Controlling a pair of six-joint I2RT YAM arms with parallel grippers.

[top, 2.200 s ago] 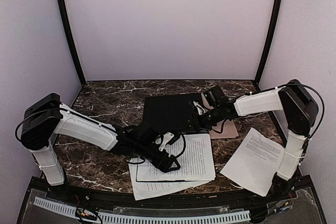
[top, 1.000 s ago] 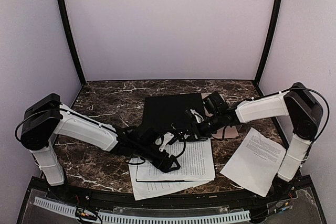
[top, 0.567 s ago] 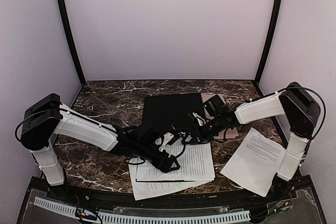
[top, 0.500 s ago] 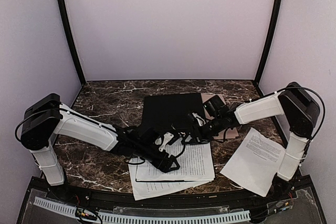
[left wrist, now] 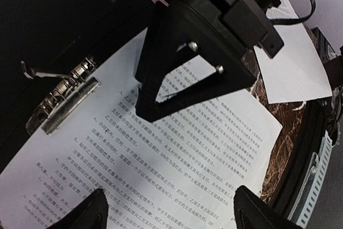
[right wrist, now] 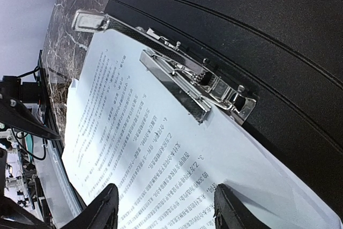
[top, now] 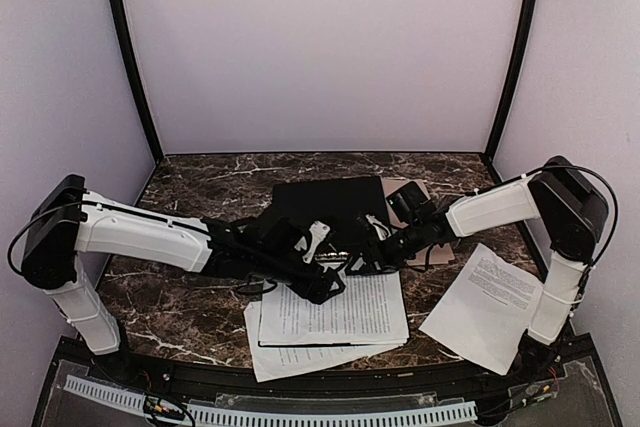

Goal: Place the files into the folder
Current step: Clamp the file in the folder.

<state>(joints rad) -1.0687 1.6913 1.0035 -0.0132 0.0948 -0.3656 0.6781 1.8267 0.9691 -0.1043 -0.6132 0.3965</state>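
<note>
A black folder (top: 320, 202) lies open mid-table, its metal clip (left wrist: 61, 103) (right wrist: 198, 87) at the spine. A printed white sheet (top: 350, 317) (left wrist: 161, 154) (right wrist: 134, 127) lies on its near half, top edge at the clip. A second sheet (top: 285, 357) pokes out below, and a third (top: 490, 302) lies loose at the right. A tan card folder (top: 440, 252) shows partly under my right arm. My left gripper (top: 325, 282) (left wrist: 171, 213) hangs open over the sheet. My right gripper (top: 365, 257) (right wrist: 169, 210) is open too, one fingertip (left wrist: 144, 112) down at the sheet near the clip.
The dark marble table (top: 200, 197) is walled by pale panels on three sides. A white perforated rail (top: 300, 412) runs along the near edge. Both arms converge over the black folder, their grippers close together. Cables loop beside the right wrist.
My left arm has stretched further out, carrying its gripper up and forward over the sheet. The right gripper has stayed almost still. The sheets have not shifted.
</note>
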